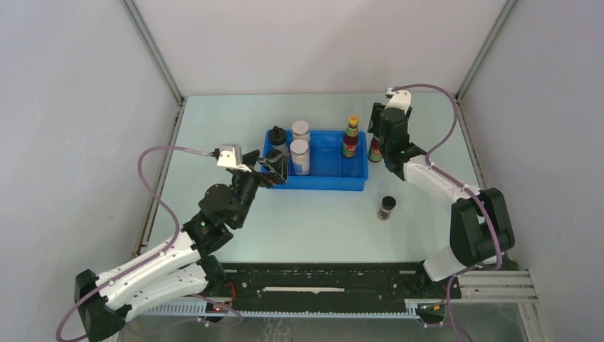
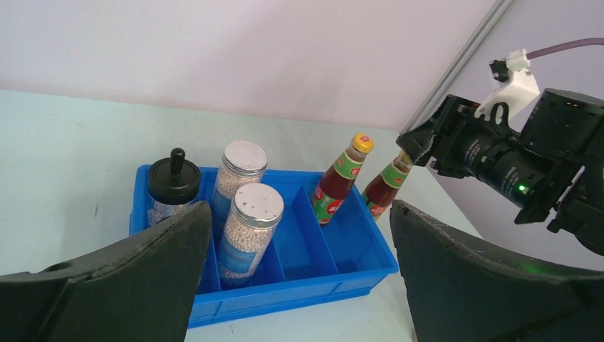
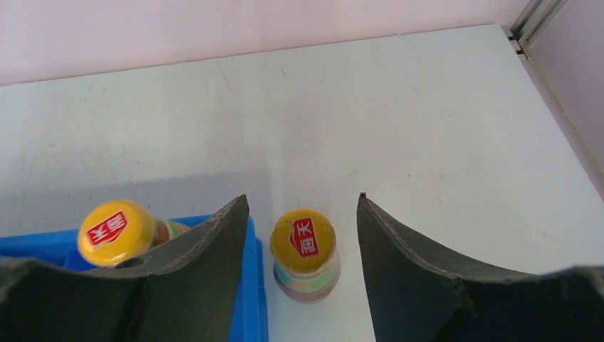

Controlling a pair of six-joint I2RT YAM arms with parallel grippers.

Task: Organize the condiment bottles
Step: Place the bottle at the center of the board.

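The blue tray (image 1: 324, 185) holds a black knob-capped bottle (image 1: 277, 137), two clear white-lidded bottles (image 1: 300, 130) (image 1: 300, 155) and one orange-capped sauce bottle (image 1: 350, 137). A second sauce bottle (image 3: 303, 239) stands on the table just right of the tray. My right gripper (image 3: 302, 201) is open above it, a finger on each side, not touching. A short dark black-lidded bottle (image 1: 387, 208) stands alone in front of the tray. My left gripper (image 2: 299, 214) is open and empty at the tray's front left corner (image 1: 274, 171). The other bottles are in view.
The tray's two middle-right compartments (image 2: 356, 235) are bare apart from the one sauce bottle (image 2: 340, 178). Grey enclosure walls and an aluminium post (image 1: 481, 50) bound the table close behind my right arm (image 1: 427, 174).
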